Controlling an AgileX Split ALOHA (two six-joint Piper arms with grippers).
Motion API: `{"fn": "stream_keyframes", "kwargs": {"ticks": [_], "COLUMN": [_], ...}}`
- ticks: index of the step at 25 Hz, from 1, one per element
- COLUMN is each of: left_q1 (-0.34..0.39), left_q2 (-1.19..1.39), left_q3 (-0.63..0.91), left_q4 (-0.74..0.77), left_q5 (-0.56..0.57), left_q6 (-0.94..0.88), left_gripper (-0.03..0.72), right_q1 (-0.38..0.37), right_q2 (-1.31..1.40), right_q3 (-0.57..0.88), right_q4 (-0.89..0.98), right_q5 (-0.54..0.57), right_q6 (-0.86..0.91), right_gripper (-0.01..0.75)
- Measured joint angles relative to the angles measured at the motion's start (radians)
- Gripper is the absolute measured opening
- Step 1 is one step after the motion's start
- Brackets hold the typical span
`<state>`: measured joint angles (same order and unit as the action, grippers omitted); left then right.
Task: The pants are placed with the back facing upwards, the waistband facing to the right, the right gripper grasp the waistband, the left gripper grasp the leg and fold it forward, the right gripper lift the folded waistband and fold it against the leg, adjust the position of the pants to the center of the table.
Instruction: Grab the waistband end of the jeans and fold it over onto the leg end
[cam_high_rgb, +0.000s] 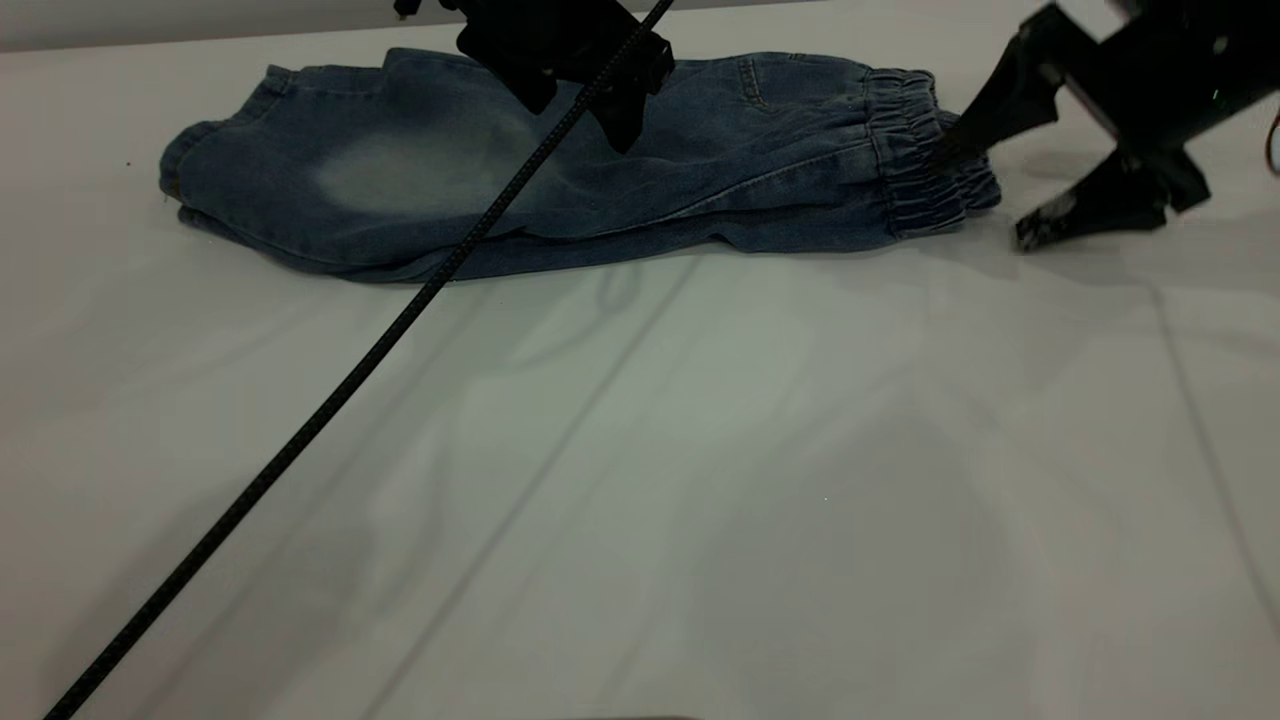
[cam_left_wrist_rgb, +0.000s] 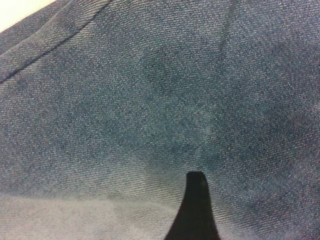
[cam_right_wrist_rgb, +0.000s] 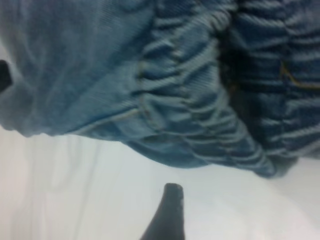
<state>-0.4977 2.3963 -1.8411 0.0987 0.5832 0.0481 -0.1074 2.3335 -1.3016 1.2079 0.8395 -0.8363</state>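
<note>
— Pants (cam_high_rgb: 600, 170) are being shown in the exterior view as folded lengthwise, one half laid over the other, lying along the far side of the table (cam_high_rgb: 700, 480), with the waistband (cam_high_rgb: 915, 150) turned to the right. A pale faded patch is being seen on the upper layer, toward the left end.

— And what is being added by the wrist views?

— Only close denim weave is being shown by the left wrist view, with one dark fingertip (cam_left_wrist_rgb: 196, 210) lying over the cloth; the second finger is not being shown there. In the exterior view the left gripper (cam_high_rgb: 585, 100) is being held just above the middle of the pants, its two fingers spread apart and pointing down, with nothing seen between them. Whether the tips are touching the fabric cannot be told.

— And the right side?

— The right gripper (cam_high_rgb: 985, 185) is being seen in the exterior view at the waistband end, jaws wide apart: the upper finger is reaching to the gathered edge, the lower one is lying low over the table just beside it. No cloth is being pinched. The doubled elastic ruffles are being shown closest by the right wrist view, where a dark gap between the two layers is being made out, with one fingertip (cam_right_wrist_rgb: 170, 210) over bare white tabletop.

— The ribbed cable (cam_high_rgb: 330, 400)?

— It is being seen only from outside, running diagonally across the table from the left gripper.
</note>
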Motion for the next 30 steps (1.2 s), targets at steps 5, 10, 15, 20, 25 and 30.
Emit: {"fn": "stream_keyframes", "kwargs": {"ticks": [5, 10, 15, 20, 25, 30], "left_q1": [0.000, 0.000, 0.000, 0.000, 0.000, 0.000], "left_q2": [0.000, 0.000, 0.017, 0.021, 0.021, 0.021], "left_q3": [0.000, 0.000, 0.000, 0.000, 0.000, -0.001], "left_q4": [-0.001, -0.001, -0.001, -0.001, -0.003, -0.004], "left_q5": [0.000, -0.001, -0.012, -0.012, -0.013, 0.003], "left_q6": [0.000, 0.000, 0.000, 0.000, 0.000, -0.001], "left_gripper": [0.566, 0.566, 0.566, 0.566, 0.566, 0.566], "right_q1": [0.000, 0.000, 0.000, 0.000, 0.000, -0.003], "right_q2": [0.037, 0.089, 0.125, 0.134, 0.134, 0.129], "right_q3": [-0.002, -0.002, -0.002, -0.002, -0.002, -0.002], "right_q4": [0.148, 0.336, 0.449, 0.486, 0.516, 0.526], "right_q5": [0.021, 0.065, 0.110, 0.072, 0.046, 0.051], "right_q6": [-0.110, -0.262, -0.386, -0.404, -0.411, -0.424], "right_gripper": [0.654, 0.597, 0.562, 0.294, 0.044, 0.034]}}
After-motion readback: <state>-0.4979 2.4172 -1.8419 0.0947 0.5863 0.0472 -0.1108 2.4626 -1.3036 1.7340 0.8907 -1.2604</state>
